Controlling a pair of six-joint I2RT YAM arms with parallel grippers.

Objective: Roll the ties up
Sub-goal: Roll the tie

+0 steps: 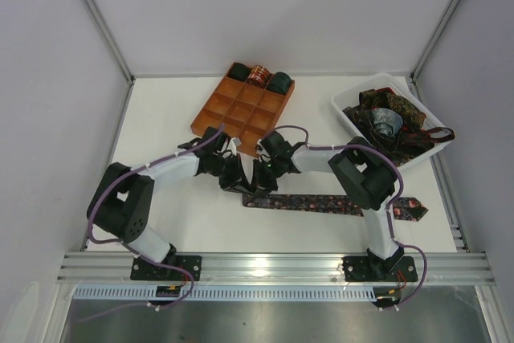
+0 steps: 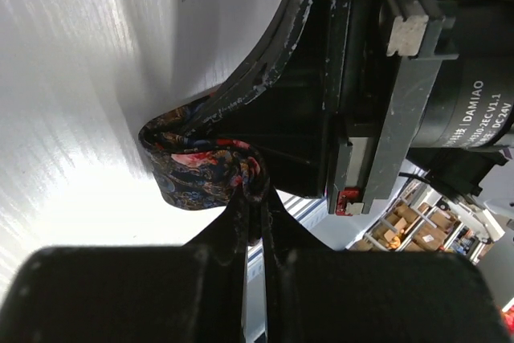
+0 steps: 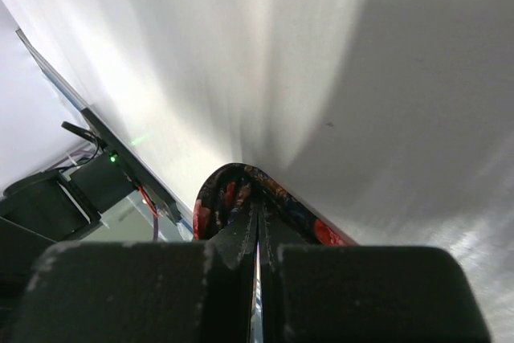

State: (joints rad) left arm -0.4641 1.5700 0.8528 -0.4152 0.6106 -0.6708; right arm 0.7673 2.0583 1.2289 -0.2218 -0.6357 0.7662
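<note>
A black round motor [image 2: 474, 110] in the left wrist view has white letters on its side, and they run sideways. The big word says "DAMIAO". Next to it a smaller line looks like "DC-24V". Some small marks beside them are too tiny to read.

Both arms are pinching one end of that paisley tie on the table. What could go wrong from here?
1. The left fingers and right fingers hold only a small fold of the tie, so the fabric may slip out and the roll come loose.
2. Both sets of fingers crowd the same end and could bump each other.
3. The tie's long tail runs under the right arm, where it might snag when pulled in.
</note>
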